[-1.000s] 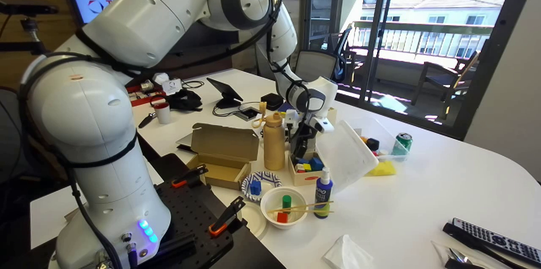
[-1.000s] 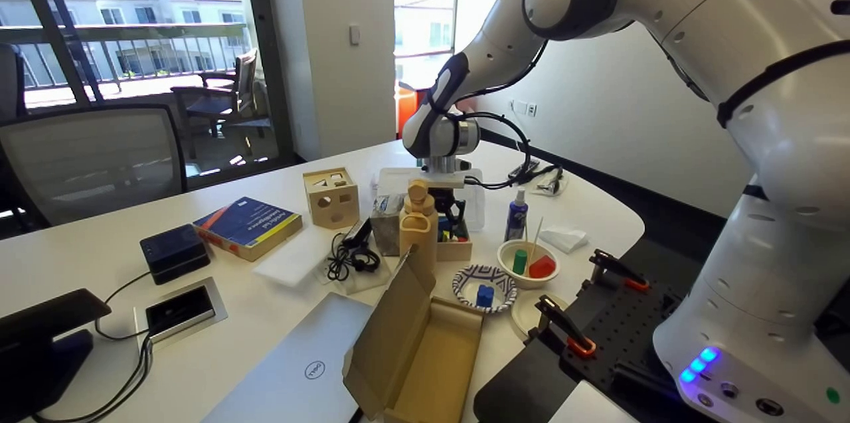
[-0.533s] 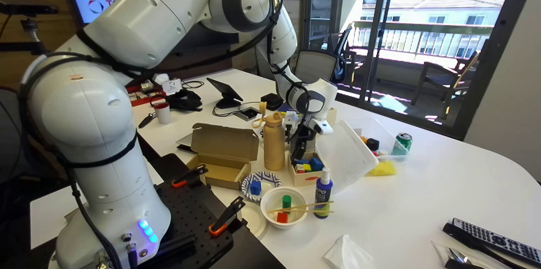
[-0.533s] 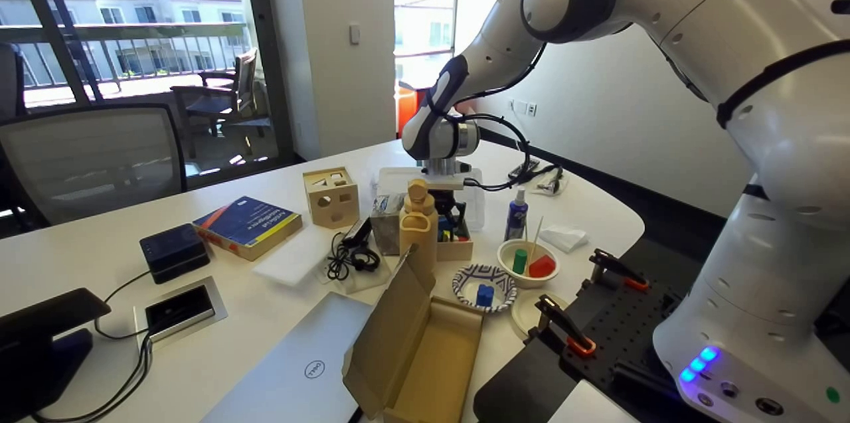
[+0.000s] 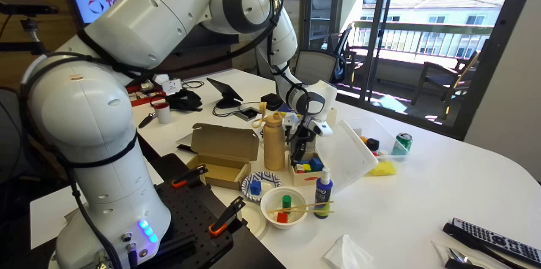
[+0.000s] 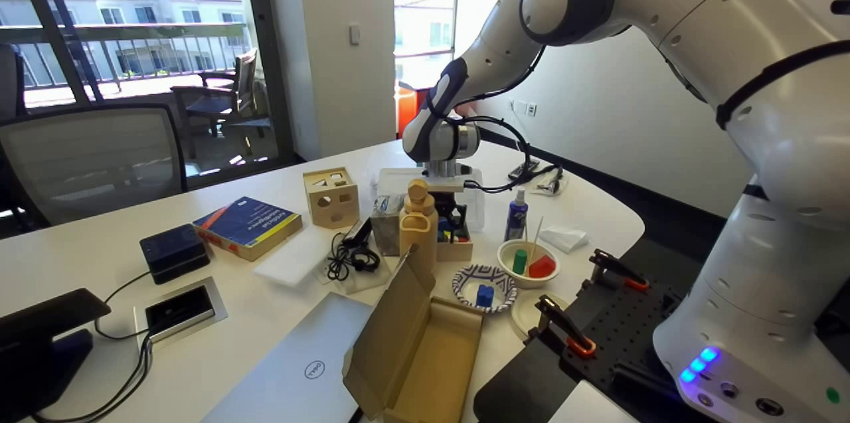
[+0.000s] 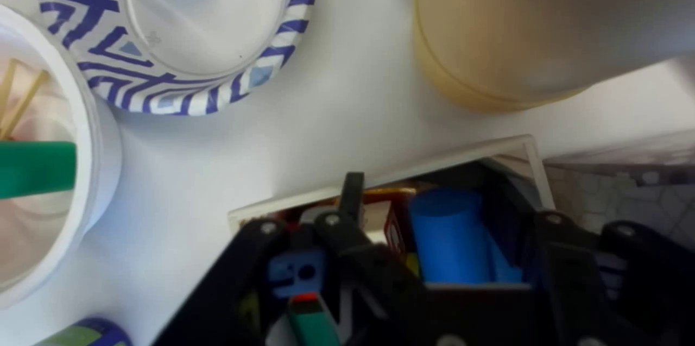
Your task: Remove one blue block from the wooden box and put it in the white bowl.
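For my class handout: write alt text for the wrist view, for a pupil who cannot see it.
An open pincer at a wooden box of mixed pieces, a rounded blue block showing in its gap. A white bowl is cut off at left, beside a blue-patterned dish; a tan bottle stands upper right.

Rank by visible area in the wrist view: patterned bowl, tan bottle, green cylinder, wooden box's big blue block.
1. patterned bowl, tan bottle: too close to rank
2. big blue block
3. green cylinder, cropped
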`<state>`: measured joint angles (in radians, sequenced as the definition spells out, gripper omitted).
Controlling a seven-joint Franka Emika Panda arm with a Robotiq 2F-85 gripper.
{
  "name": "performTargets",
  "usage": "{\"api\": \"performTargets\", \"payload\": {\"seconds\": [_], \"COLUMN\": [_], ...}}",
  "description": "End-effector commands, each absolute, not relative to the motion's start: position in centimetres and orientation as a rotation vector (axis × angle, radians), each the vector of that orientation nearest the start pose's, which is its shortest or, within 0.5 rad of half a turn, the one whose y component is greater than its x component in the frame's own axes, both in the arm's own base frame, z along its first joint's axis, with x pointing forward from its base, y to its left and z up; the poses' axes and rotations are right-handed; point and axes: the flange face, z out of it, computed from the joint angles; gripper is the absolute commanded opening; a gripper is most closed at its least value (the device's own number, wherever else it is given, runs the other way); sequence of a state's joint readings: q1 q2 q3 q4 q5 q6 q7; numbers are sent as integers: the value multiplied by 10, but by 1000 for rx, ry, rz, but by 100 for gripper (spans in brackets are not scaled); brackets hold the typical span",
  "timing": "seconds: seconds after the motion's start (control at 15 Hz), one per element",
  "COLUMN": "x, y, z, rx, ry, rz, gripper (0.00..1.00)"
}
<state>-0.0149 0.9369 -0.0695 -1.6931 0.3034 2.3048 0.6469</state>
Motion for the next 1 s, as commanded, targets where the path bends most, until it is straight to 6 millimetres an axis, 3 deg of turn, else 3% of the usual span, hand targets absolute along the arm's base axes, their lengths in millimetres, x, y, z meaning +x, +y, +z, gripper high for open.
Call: {"api": "performTargets", "payload": {"seconds": [0.0,0.2,0.4,0.6,0.73,0.93], "x": [612,614,616,617,618,620], "y": [-46,-48,-52,-57,-61,-67], "z": [25,29,32,33,35,33], "rx": [-2703,-2702,-2704,-2705,-2716,-2725], "ry": [1465,1470,1481,1498,1503,1512], "rz": [560,554,554,549,539,528], "gripper": [34,38,55,87,99,100]}}
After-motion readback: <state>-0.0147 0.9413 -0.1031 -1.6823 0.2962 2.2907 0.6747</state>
